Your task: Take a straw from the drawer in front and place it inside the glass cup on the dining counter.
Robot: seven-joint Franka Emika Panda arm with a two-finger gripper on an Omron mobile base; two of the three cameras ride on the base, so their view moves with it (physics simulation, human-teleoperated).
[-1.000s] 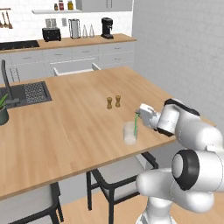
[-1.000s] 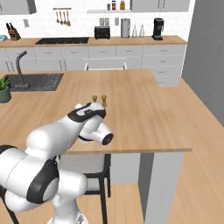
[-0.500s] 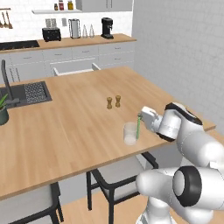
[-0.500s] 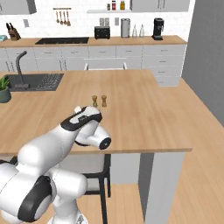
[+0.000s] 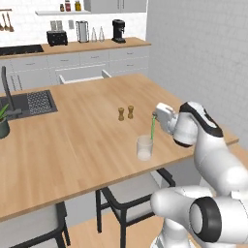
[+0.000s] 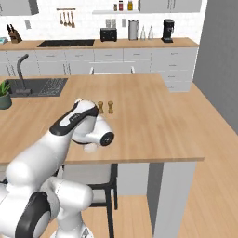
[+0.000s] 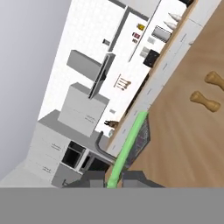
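The gripper point(image 5: 154, 116) is clamped on the top of the straw point(image 5: 152, 128), holding it upright with its lower end still at the mouth of the glass cup point(image 5: 144, 147) near the dining counter point(image 5: 72, 140) edge; retrieval appears still under way.

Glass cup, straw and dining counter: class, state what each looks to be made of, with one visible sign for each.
Glass cup: clear glass or plastic; the counter shows through its wall.
Straw: probably plastic; uniform bright green, smooth and matte.
Dining counter: wood or wood-look laminate; light brown with lengthwise grain streaks and a soft sheen.
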